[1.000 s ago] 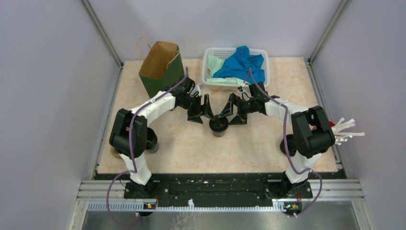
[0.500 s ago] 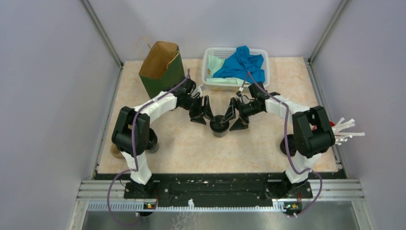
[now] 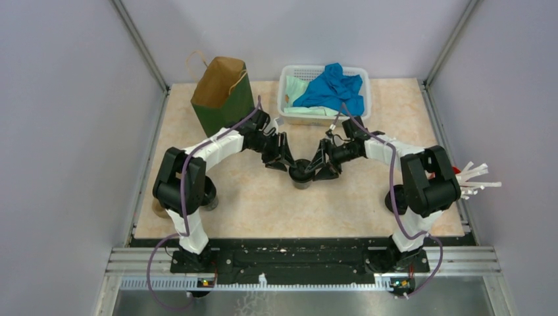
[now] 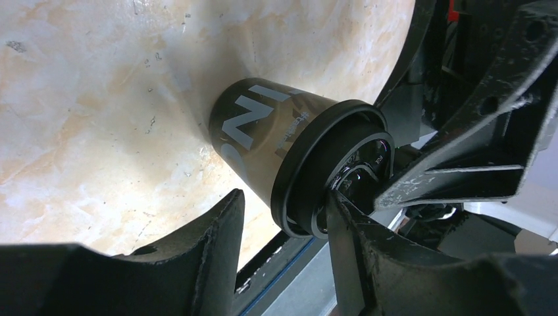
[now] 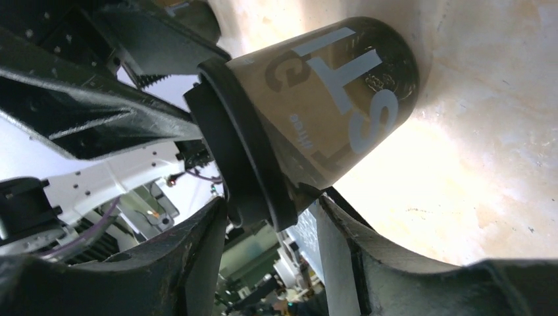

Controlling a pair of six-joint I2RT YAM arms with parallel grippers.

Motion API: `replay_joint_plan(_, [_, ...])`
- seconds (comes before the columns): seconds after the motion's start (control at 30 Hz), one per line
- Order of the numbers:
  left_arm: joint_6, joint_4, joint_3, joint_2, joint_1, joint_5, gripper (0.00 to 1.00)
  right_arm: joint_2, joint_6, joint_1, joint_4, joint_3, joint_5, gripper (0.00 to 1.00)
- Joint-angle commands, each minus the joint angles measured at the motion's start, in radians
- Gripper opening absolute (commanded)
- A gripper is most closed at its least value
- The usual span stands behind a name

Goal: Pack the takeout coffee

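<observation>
Reading pale lettering (image 4: 245, 126) on takeout coffee (image 4: 296, 141) | wrist views only | overhead: lid (image 3: 301, 171)

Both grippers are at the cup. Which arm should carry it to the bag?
Left, probably. The left gripper and right gripper both straddle the cup, but the bag stands rear left, close behind the left gripper. The right one would have to reach across.
</observation>
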Motion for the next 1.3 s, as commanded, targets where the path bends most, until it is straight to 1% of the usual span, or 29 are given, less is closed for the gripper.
replay_joint_plan(0.0, [0.016,-0.029,-0.066,0.022,-0.040,-0.162,0.54,0.008,0.080,0.008,0.135,-0.050,0.017,0.49])
replay_joint_plan(0.13, [-0.005,0.005,-0.126,0.003,-0.050,-0.190,0.52,0.011,0.157,0.005,0.276,-0.141,0.063,0.48])
replay_joint_plan(0.27, [-0.013,0.037,-0.192,-0.002,-0.048,-0.193,0.52,0.052,0.160,-0.005,0.445,-0.256,0.094,0.48])
replay_joint_plan(0.4, [-0.009,0.075,-0.232,0.016,-0.037,-0.193,0.52,0.158,0.163,-0.035,0.625,-0.350,0.109,0.48])
replay_joint_plan(0.5, [-0.002,0.083,-0.220,0.046,-0.022,-0.194,0.52,0.251,0.175,-0.071,0.689,-0.350,0.099,0.49])
replay_joint_plan(0.53, [0.006,0.079,-0.206,0.059,-0.018,-0.196,0.52,0.264,0.170,-0.085,0.672,-0.340,0.109,0.49])
replay_joint_plan(0.63, [0.026,0.063,-0.187,0.087,-0.011,-0.223,0.52,0.290,0.106,-0.111,0.521,-0.283,0.184,0.49])
replay_joint_plan(0.7, [0.037,0.051,-0.193,0.113,-0.005,-0.240,0.52,0.291,0.093,-0.113,0.473,-0.271,0.217,0.49])
replay_joint_plan(0.77, [0.040,0.062,-0.209,0.114,-0.005,-0.227,0.52,0.284,0.083,-0.110,0.477,-0.262,0.167,0.48])
replay_joint_plan(0.8, [0.041,0.065,-0.213,0.103,-0.005,-0.225,0.52,0.254,0.077,-0.109,0.470,-0.260,0.145,0.49])
replay_joint_plan(0.87, [0.050,0.046,-0.198,0.073,-0.006,-0.226,0.52,0.154,0.050,-0.103,0.408,-0.242,0.113,0.56])
replay_joint_plan(0.97, [0.075,-0.010,-0.147,0.030,-0.007,-0.220,0.53,0.015,-0.033,-0.092,0.222,-0.143,0.096,0.70])
replay_joint_plan(1.03, [0.087,-0.036,-0.108,0.013,-0.009,-0.209,0.55,-0.036,-0.067,-0.092,0.144,-0.075,0.075,0.76])
replay_joint_plan(1.13, [0.089,-0.052,-0.067,0.010,-0.013,-0.162,0.59,-0.046,-0.105,-0.091,0.063,-0.019,0.044,0.77])
replay_joint_plan(1.27, [0.076,-0.049,-0.024,0.009,-0.016,-0.110,0.69,-0.043,-0.106,-0.085,0.064,0.002,0.020,0.78])
